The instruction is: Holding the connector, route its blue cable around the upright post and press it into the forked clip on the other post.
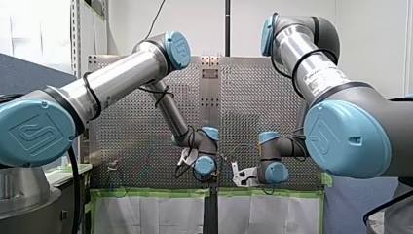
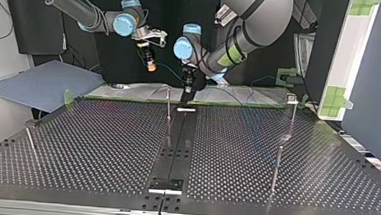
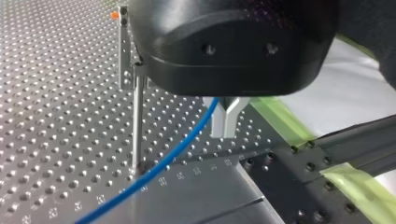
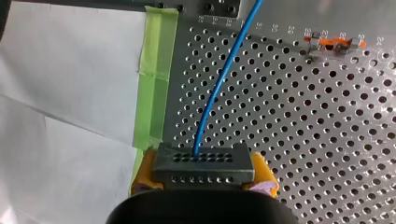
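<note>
My right gripper point(image 4: 204, 175) pinches the connector point(image 4: 203, 163) between yellow pads point(image 4: 145, 171). Its blue cable point(image 4: 219, 88) runs past my left gripper point(image 3: 224, 133), whose fingers point(image 3: 218, 122) are pressed together, beside a thin post point(image 3: 137, 130).

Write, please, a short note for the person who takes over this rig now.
Right hand: shut on the dark grey perforated connector block, held off the perforated metal table.
Left hand: shut, it seems on the thin blue cable, low over the table.
The cable runs past the foot of the thin upright metal post.
Done: both grasps. Left: routing round the post and pressing in; neither shows as done.
</note>
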### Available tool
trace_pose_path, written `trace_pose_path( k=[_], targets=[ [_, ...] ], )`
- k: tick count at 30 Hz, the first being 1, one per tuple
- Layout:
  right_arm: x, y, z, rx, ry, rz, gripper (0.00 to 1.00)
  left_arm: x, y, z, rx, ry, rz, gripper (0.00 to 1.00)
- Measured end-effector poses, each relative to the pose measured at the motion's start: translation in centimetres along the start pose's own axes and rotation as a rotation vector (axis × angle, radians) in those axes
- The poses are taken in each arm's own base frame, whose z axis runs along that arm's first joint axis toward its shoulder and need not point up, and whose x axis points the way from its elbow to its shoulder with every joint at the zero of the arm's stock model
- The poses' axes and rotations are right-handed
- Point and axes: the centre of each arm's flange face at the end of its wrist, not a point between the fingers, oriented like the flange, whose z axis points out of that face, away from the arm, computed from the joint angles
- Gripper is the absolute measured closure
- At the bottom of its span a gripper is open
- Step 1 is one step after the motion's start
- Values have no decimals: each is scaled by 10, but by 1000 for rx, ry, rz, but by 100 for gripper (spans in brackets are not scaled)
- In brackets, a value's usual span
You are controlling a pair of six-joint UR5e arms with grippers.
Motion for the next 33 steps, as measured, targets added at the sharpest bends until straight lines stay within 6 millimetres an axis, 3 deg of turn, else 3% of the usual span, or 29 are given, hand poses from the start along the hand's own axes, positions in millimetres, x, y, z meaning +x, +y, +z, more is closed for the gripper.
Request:
trace_pose_path(
  k=[13, 33],
  targets=[
    [13, 11, 14, -17, 29, -23, 100, 7, 1, -4, -23, -25, -131, 98],
    [54, 41, 12, -86, 58, -23, 100, 7, 7, 5, -23, -90, -331, 98]
  ],
)
